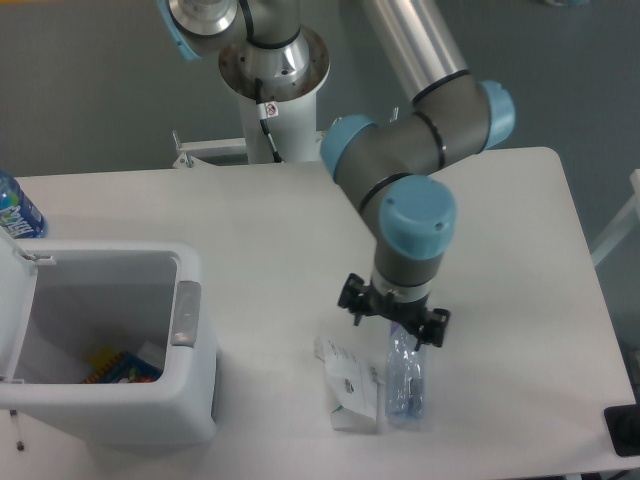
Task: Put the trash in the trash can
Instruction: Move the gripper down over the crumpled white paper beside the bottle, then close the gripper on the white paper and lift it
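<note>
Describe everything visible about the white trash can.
The trash can is a large, boxy white bin of plastic-looking material with rounded corners, standing upright at the table's front left. A grey latch tab sits on its right rim. Its white lid is swung open at the left, so the inside shows: something colourful, orange and blue, lies at the bottom. Nothing touches it from outside; the carton lies apart to its right.

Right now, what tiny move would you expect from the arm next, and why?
Probably a short move left and down, toward the carton. The hand hangs right over the cap end of the crushed bottle lying flat on the table, and appears to hold nothing. The carton beside the bottle also waits for the bin.
</note>
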Motion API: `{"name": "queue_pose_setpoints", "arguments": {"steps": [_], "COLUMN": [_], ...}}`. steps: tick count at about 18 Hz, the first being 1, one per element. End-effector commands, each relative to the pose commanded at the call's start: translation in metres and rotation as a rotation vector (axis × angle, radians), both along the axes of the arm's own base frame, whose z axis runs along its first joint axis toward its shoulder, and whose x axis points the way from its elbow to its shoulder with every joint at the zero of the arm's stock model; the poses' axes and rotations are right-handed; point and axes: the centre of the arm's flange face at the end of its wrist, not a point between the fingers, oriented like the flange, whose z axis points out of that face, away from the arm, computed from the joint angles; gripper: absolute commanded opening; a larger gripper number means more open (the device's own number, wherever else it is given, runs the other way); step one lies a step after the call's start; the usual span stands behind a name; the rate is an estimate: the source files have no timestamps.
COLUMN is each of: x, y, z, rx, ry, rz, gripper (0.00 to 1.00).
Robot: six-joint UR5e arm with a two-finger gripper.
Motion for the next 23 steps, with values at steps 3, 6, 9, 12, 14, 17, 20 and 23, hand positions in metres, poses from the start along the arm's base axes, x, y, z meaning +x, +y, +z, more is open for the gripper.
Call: {"name": "queue_pose_setpoints", "arguments": {"steps": [3, 6, 9, 12, 14, 17, 20, 23], "x": [0.014, 0.02, 0.03, 0.034, 0.035, 0.033, 0.031, 0.028], "y": [0.008, 0.02, 0.033, 0.038, 0.039, 0.041, 0.043, 0.046], "z": [-0.014, -0.031, -0.047, -0.058, -0.063, -0.067, -0.07, -0.069], "rx": [-0.011, 0.0, -0.011, -0.053, -0.063, -0.058, -0.056, -0.047], "ry": [-0.003, 0.003, 0.036, 0.08, 0.085, 0.092, 0.09, 0.093], "rz": [0.025, 0.06, 0.075, 0.064, 0.062, 0.062, 0.103, 0.135], "gripper": [1.0, 1.0, 1.0, 1.0, 1.0, 1.0, 0.84, 0.6]}}
